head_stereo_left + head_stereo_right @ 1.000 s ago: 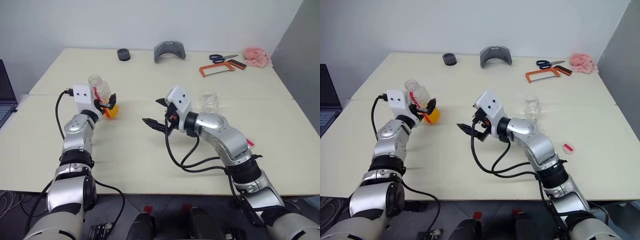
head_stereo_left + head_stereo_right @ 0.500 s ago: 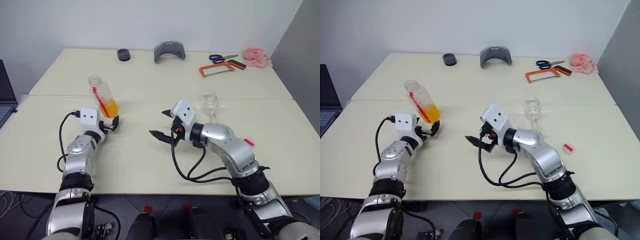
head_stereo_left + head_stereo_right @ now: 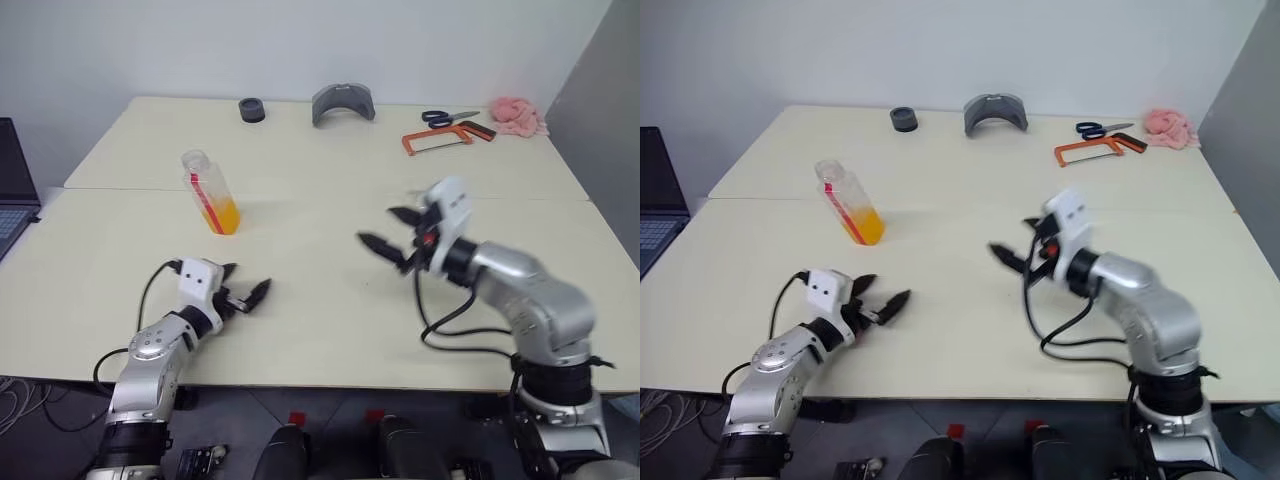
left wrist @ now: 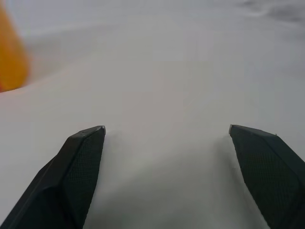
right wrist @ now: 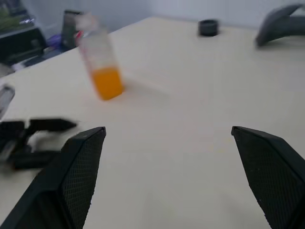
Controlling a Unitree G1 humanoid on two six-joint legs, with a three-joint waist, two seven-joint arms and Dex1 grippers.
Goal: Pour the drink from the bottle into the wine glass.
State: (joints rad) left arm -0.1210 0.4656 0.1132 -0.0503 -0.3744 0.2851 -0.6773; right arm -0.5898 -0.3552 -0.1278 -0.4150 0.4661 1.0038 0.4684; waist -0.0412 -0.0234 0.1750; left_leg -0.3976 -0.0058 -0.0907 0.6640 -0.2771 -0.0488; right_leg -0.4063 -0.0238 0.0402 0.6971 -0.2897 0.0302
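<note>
The bottle (image 3: 207,190) stands by itself on the table's left half, leaning slightly, with the orange drink (image 3: 223,216) in its lower part; it shows too in the right wrist view as the bottle (image 5: 97,62). My left gripper (image 3: 245,283) is open and empty, low over the table, nearer the front edge than the bottle and well apart from it. My right gripper (image 3: 378,226) hovers open and empty above the table's middle right, its fingers pointing toward the bottle. The wine glass is hidden, with my right hand in front of where it stood.
Along the far edge lie a black ring (image 3: 251,109), a grey curved part (image 3: 342,100), scissors (image 3: 446,117), an orange hacksaw (image 3: 445,138) and a pink cloth (image 3: 515,115). A laptop (image 3: 10,190) sits past the left edge. A seam (image 3: 330,196) runs between the two tabletops.
My left gripper has let go of the tilted bottle and drawn back toward the front edge; the bottle now stands free. My right gripper has swung to the right and covers the wine glass.
</note>
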